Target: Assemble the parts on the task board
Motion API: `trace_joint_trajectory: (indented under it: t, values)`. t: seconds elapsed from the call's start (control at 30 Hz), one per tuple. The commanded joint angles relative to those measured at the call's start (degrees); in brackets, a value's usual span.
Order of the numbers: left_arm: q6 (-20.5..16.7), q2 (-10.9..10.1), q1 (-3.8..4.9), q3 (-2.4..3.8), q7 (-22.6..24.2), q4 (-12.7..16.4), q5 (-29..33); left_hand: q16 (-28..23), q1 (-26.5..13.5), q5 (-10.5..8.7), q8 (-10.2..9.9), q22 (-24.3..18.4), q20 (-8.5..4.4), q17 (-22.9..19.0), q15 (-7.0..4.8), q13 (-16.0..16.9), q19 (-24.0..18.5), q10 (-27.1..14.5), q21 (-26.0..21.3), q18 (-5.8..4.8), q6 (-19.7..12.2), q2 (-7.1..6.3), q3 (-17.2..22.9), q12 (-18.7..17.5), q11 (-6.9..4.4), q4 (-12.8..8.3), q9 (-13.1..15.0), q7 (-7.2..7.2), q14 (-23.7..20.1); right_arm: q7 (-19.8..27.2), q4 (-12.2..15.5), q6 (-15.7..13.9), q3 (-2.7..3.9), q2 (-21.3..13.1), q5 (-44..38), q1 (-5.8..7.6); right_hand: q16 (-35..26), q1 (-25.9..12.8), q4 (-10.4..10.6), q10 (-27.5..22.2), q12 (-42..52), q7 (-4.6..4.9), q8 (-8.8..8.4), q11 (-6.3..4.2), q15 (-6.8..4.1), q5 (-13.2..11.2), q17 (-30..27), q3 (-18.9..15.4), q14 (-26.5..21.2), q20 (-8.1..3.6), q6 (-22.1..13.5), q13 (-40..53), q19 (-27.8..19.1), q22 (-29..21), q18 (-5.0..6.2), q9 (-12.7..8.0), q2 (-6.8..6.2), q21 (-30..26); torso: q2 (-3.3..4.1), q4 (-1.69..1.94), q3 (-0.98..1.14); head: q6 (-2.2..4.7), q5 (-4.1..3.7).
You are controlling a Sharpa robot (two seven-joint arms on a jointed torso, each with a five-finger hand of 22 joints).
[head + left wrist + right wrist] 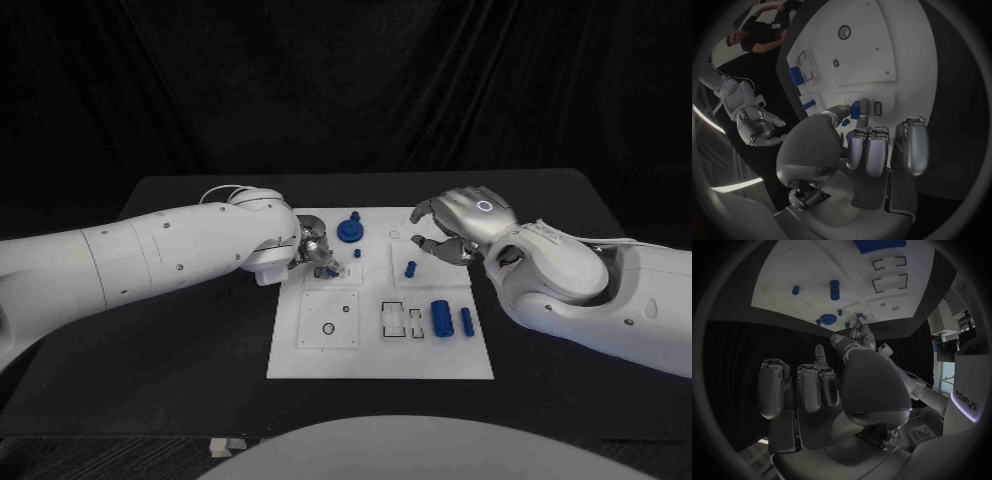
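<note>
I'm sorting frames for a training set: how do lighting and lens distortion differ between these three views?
Head view: straight edges, the white task board bright against a black table and dark backdrop. Left wrist view: fisheye circle, the board's edges bow, the left hand up close and dim. Right wrist view: same curvature, the right hand shaded, the board lit beyond it.

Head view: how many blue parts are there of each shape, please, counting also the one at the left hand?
Round knob: 1
Short pegs: 3
Long cylinders: 2
Blue part pinched by the left hand: 1
Total: 7
</note>
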Motion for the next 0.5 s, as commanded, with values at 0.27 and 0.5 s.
trace_joint_trajectory:
  t: [0.27,0.5]
  values:
    - [1.4,-0.2,-0.56,-0.35,-0.6,0.2,0.3,0.2,-0.1,-0.34,-0.4,11.3,0.08,15.1,-0.28,13.6,0.3,4.7,-0.1,-0.23,0.0,0.38,1.8,-0.3,-0.18,-2.2,-0.2,-0.47,6.2,-1.1,-0.4,0.6,0.03,0.3,0.0,-0.22,-0.3,0.0,0.1,6.0,0.2,0.03,0.11,-0.11,-0.08,0.1,2.6,0.4,3.7,0.03,0.4,15.1,2.3,12.2,-0.10,0.0,0.45,-0.2,-0.01,-0.01,0.01,0.01,0.14]
    - [0.7,-0.1,-0.57,-0.35,-0.3,-0.2,0.3,0.2,-1.1,-2.32,-0.7,11.2,0.11,15.1,-0.26,13.4,0.2,4.5,-0.4,-0.19,0.1,0.67,1.4,-0.5,-0.19,-2.3,-0.3,-0.49,6.2,-1.2,-0.6,0.8,0.03,0.3,0.4,-0.25,-0.3,0.0,0.1,6.0,0.2,0.03,0.11,-0.11,-0.08,0.1,2.6,0.4,3.7,0.03,0.4,15.1,2.3,12.2,-0.10,0.0,0.45,-0.2,-0.02,-0.01,-0.01,0.01,0.07]
